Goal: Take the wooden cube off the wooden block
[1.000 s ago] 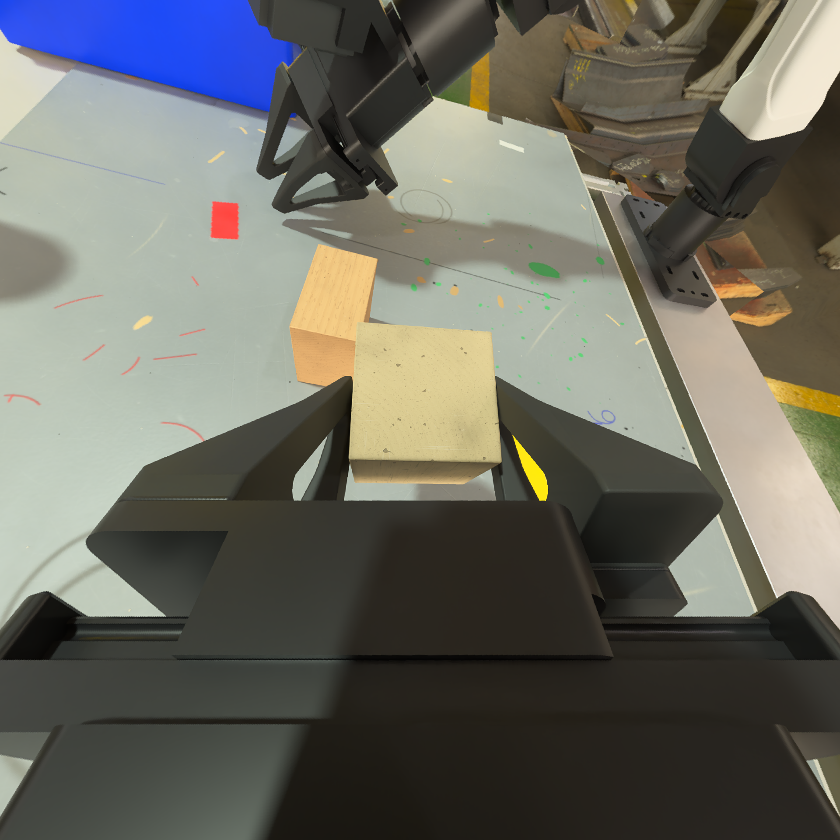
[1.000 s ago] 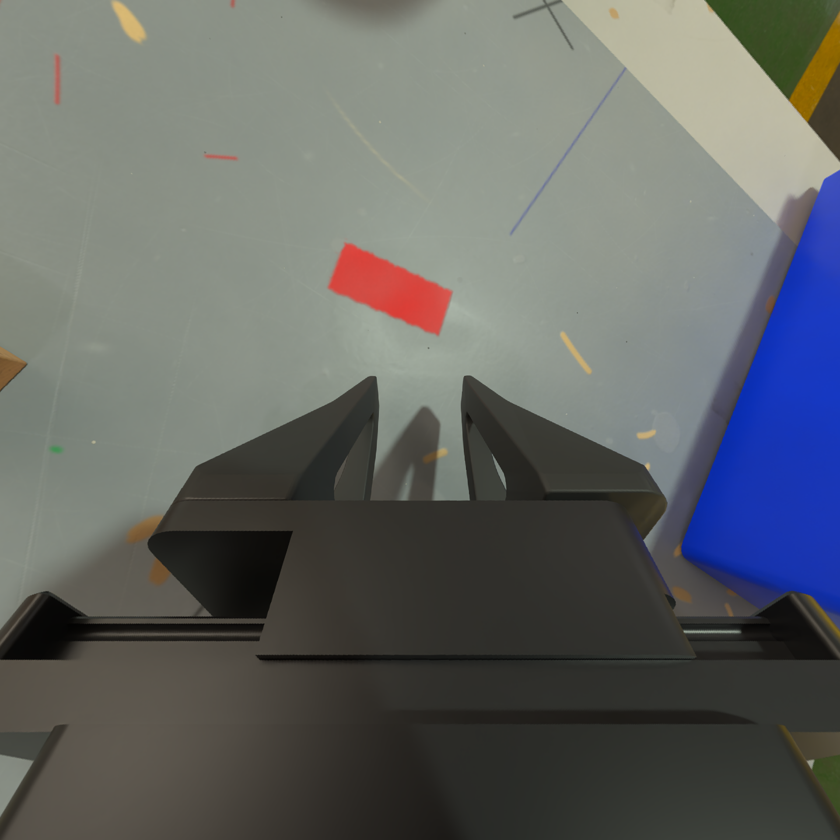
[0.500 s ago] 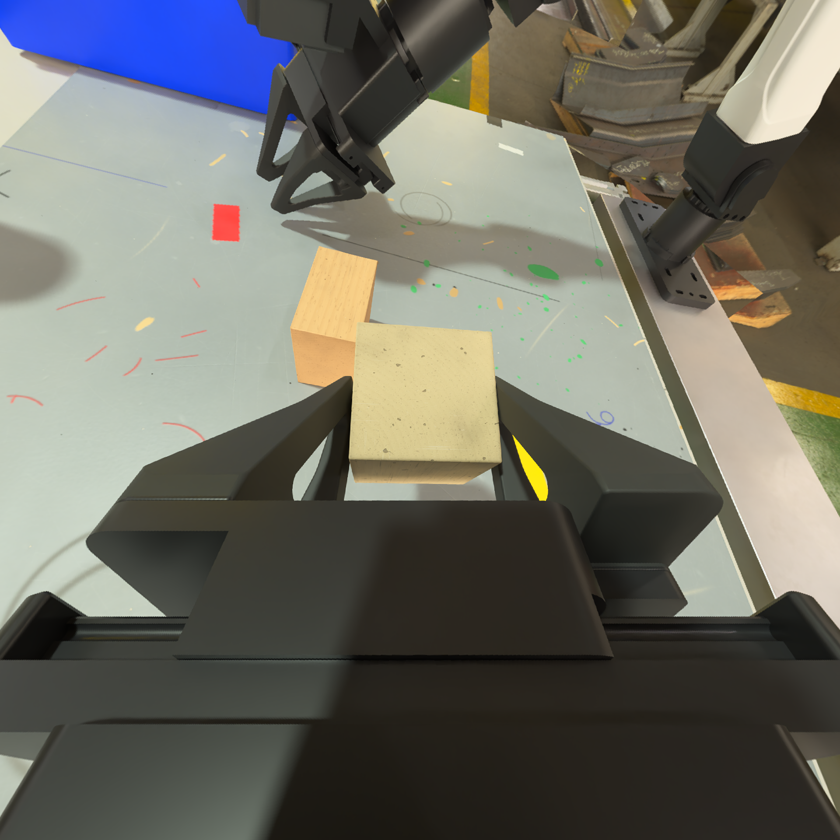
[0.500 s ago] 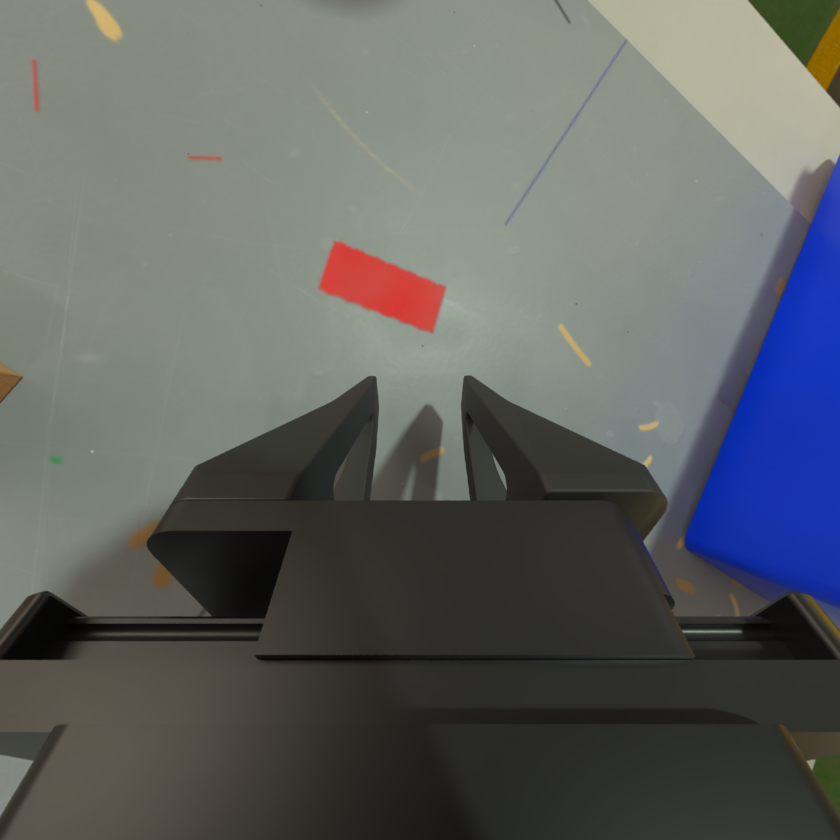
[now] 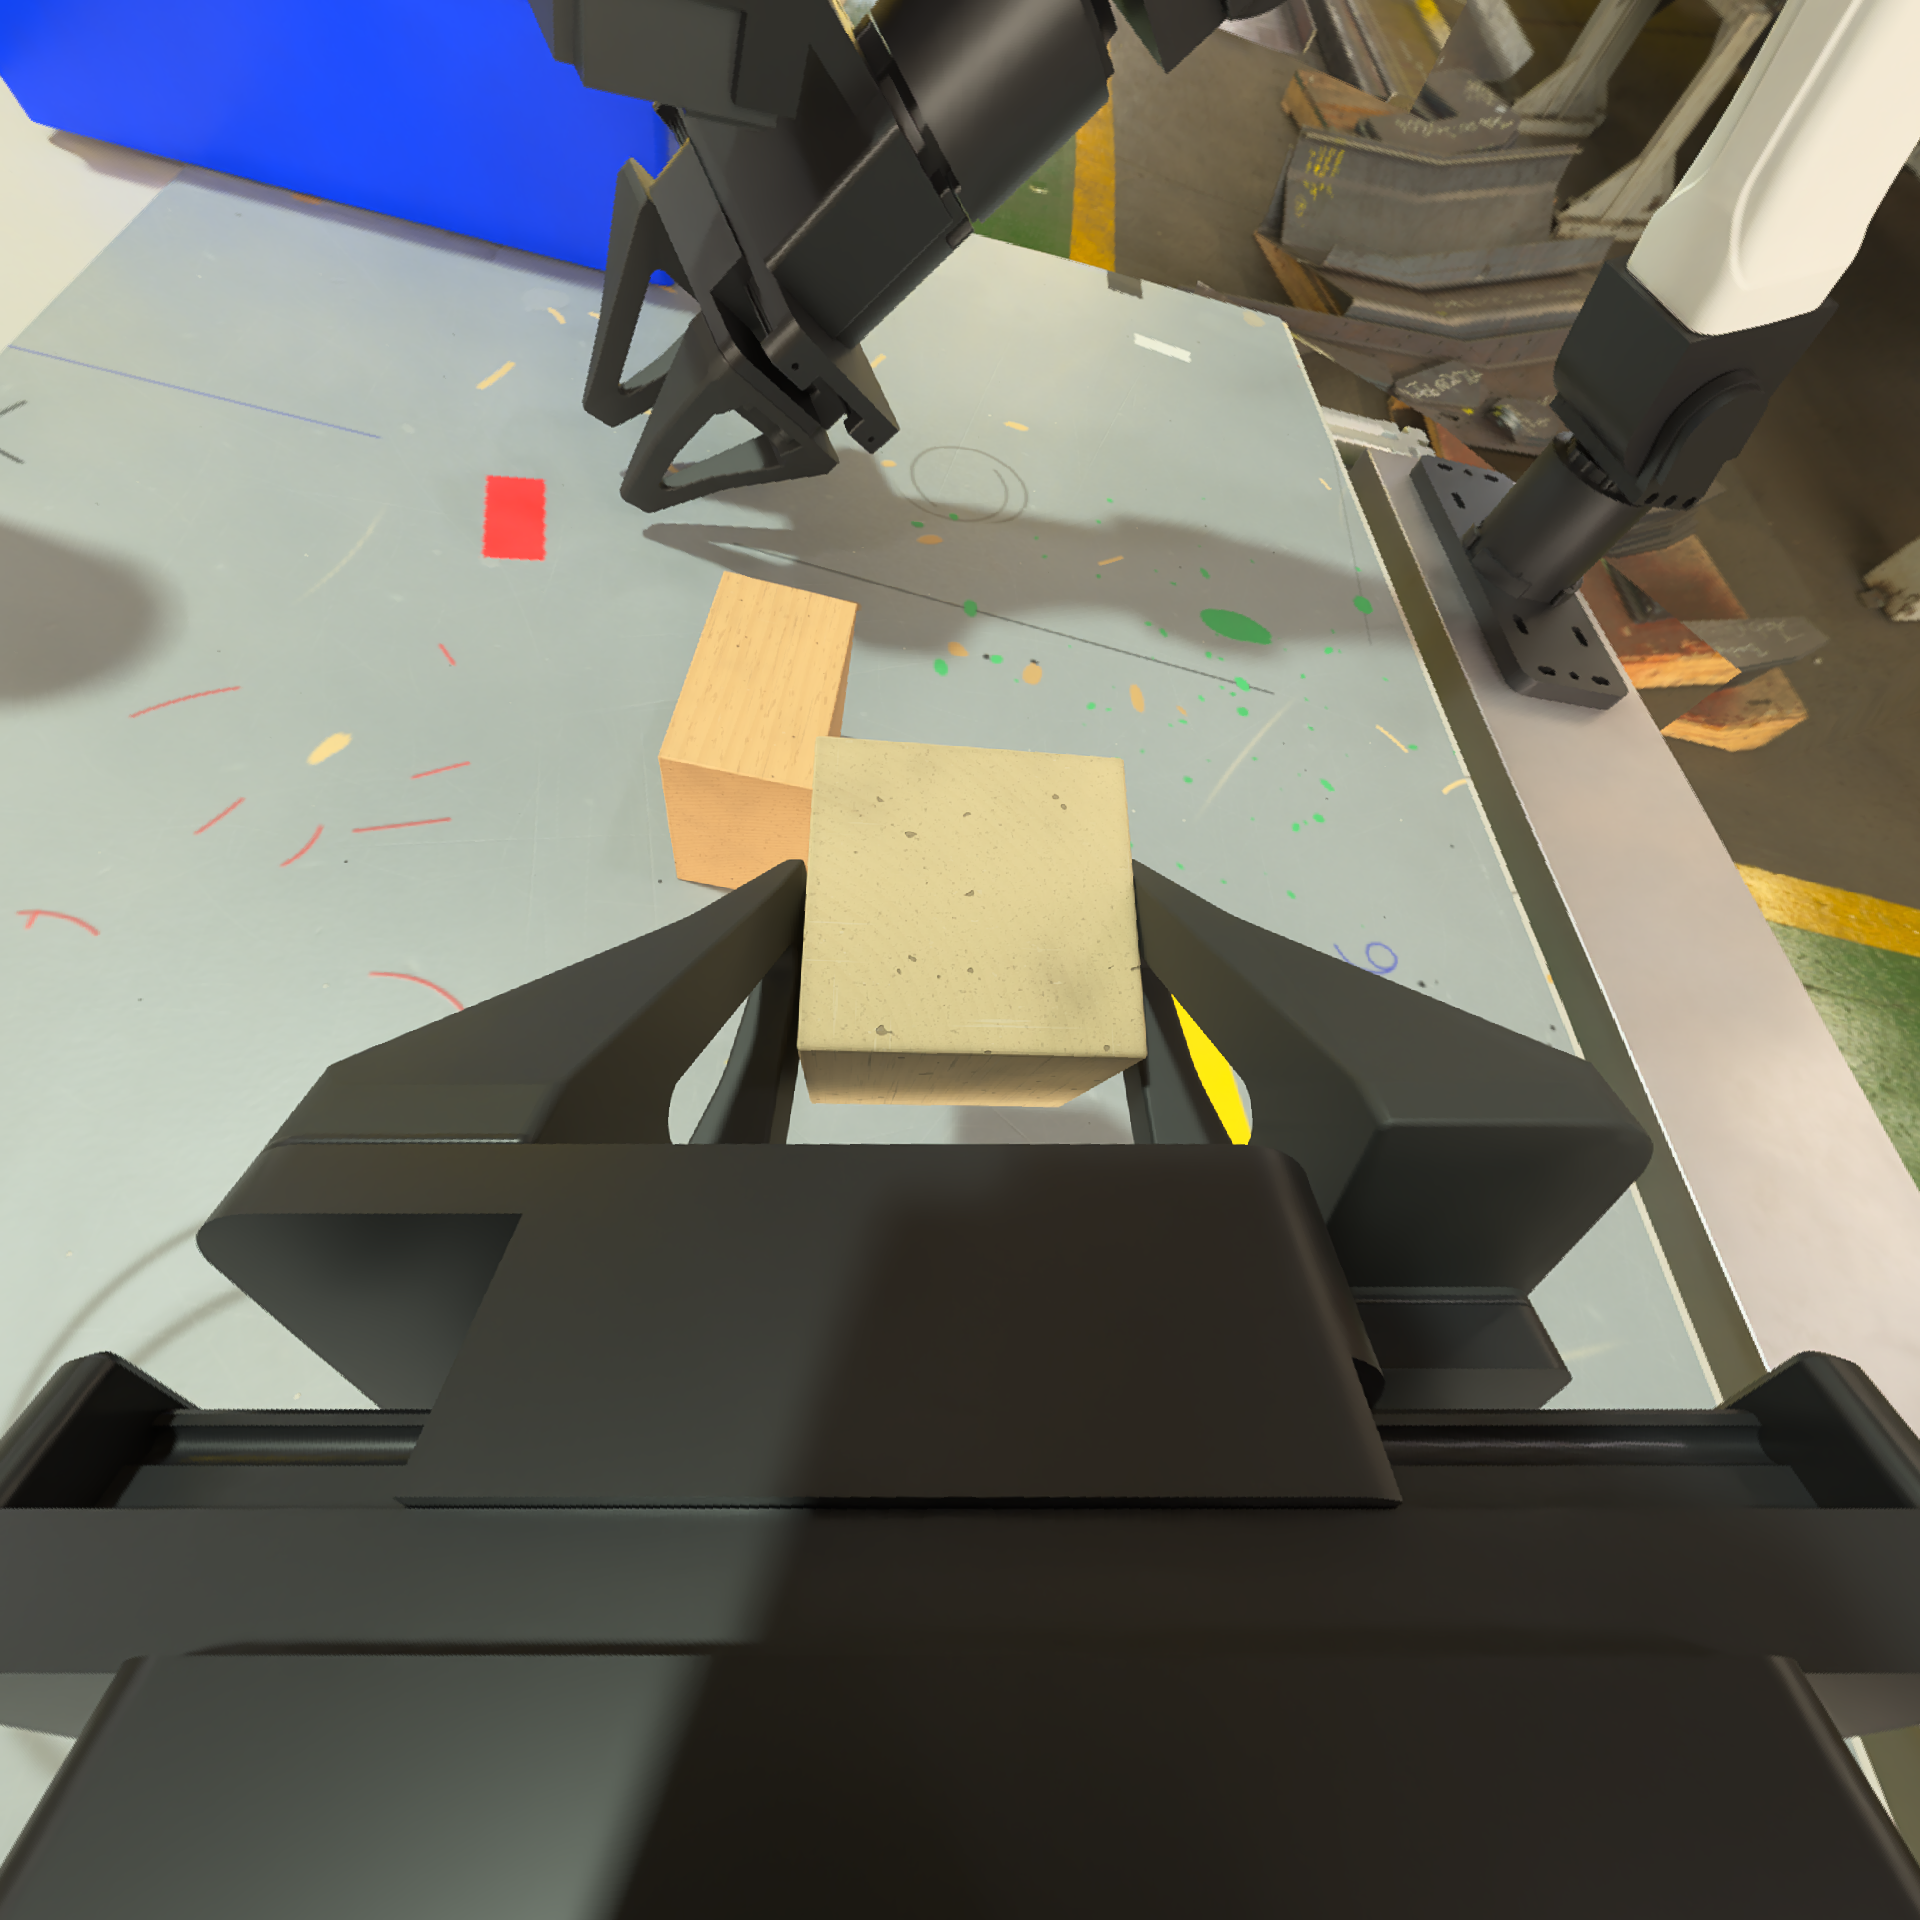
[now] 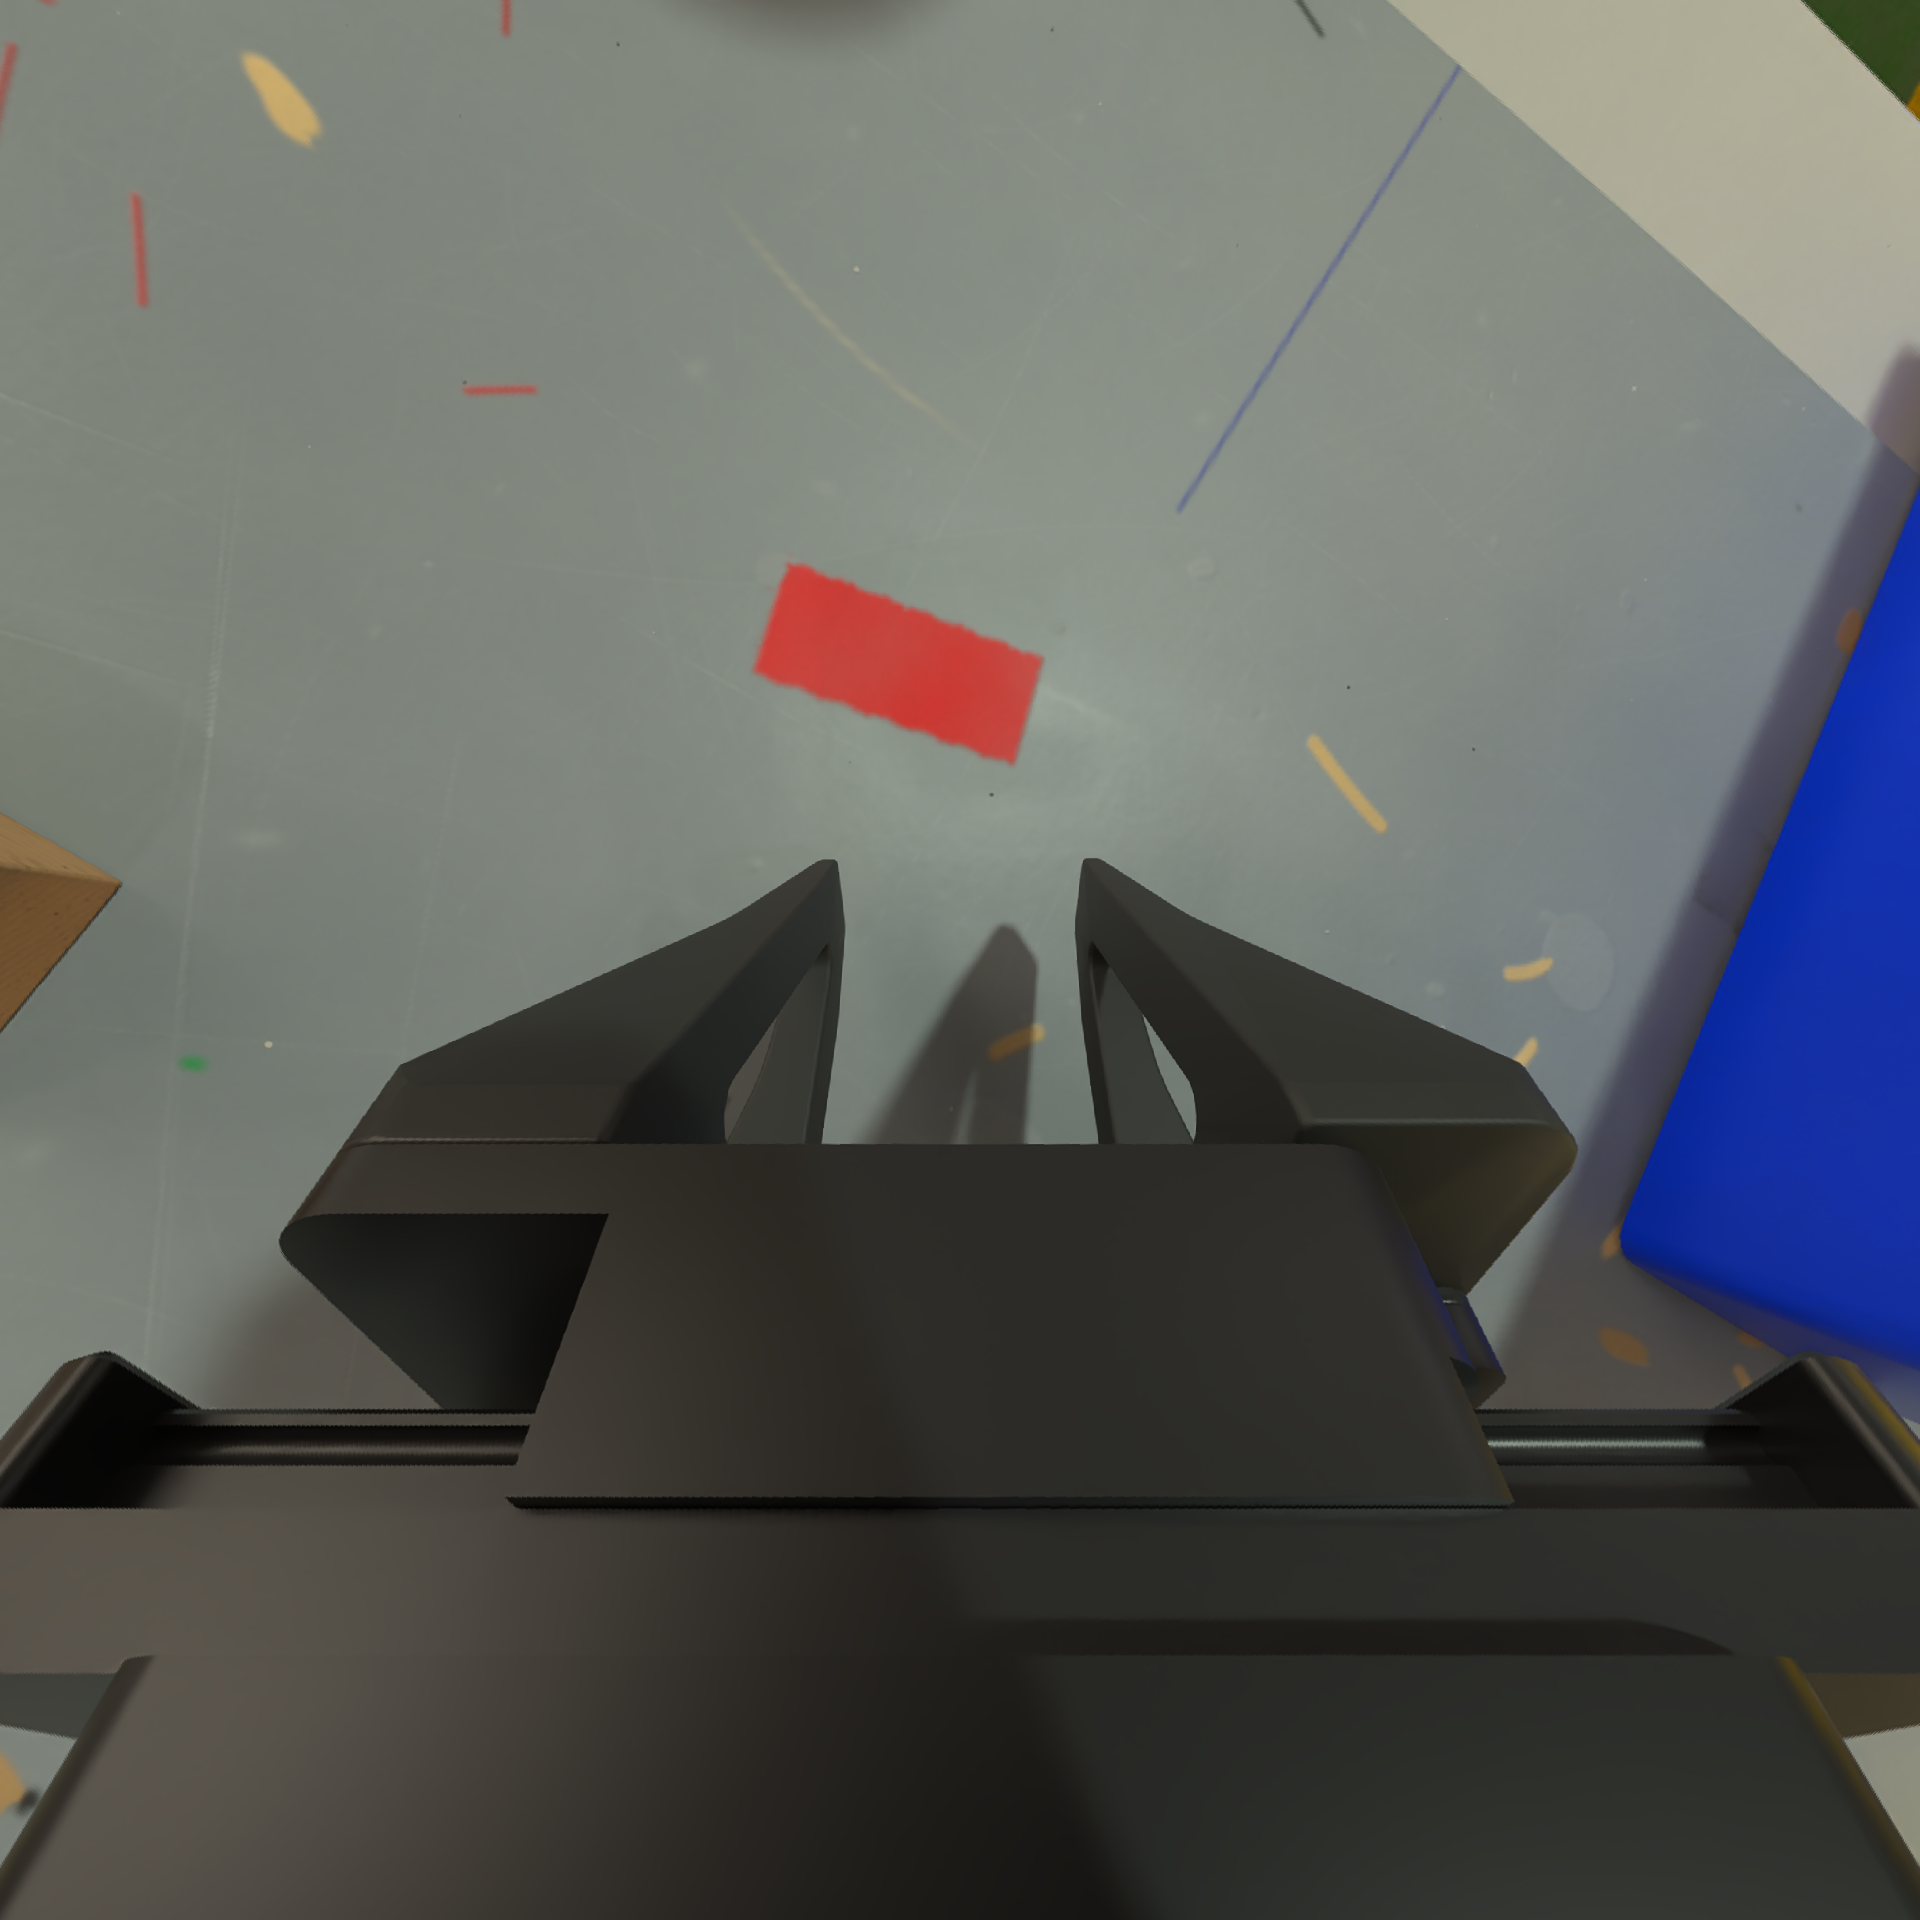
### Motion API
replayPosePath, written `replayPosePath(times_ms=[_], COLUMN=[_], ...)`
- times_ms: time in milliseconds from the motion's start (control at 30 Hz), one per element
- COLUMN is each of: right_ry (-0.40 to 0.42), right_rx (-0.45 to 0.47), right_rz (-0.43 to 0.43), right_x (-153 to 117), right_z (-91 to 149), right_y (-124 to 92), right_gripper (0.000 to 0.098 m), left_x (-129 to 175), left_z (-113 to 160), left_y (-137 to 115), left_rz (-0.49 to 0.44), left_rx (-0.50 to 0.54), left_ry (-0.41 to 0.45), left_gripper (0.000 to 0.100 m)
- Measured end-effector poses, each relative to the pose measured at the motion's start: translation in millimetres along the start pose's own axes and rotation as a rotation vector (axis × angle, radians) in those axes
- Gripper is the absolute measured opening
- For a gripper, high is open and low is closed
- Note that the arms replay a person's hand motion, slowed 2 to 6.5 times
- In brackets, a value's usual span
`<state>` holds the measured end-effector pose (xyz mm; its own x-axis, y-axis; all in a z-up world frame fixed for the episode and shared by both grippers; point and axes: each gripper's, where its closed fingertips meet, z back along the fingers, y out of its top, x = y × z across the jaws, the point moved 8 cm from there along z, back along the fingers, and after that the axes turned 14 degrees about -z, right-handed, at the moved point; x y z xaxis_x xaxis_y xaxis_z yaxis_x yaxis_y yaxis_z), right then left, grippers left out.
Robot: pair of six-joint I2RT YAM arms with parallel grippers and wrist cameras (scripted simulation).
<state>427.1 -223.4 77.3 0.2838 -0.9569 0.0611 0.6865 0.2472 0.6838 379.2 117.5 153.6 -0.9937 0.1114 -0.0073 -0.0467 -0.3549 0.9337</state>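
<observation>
Left hand [image 5: 968, 914] of ours grips the wooden cube [image 5: 968, 904] just beside the wooden block [image 5: 756, 727]; right hand [image 6: 958, 894] hangs narrow, empty.

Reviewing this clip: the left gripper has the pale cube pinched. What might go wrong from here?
1. The left gripper holds the wooden cube only by its side faces; a slack grip may drop it.
2. The wooden block lies close beside and beyond the cube; lowering there could bump it.
3. The right gripper hangs open beyond the block, in any forward path.
</observation>
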Motion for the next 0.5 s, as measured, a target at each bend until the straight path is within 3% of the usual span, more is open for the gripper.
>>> replayPosePath(times_ms=[300,500], right_ry=[0.006,0.005], right_rx=[0.004,0.024], right_rz=[-0.01,0.03], right_x=[-0.8,-2.6], right_z=[0.2,8.5], right_y=[0.8,0.6], right_gripper=[0.0445,0.046], left_x=[0.3,0.4], left_z=[0.0,0.0], left_y=[0.1,0.0], left_rz=[0.0,-0.001], left_rx=[0.001,0.001], left_ry=[-0.001,-0.002], left_gripper=[0.048,0.048])
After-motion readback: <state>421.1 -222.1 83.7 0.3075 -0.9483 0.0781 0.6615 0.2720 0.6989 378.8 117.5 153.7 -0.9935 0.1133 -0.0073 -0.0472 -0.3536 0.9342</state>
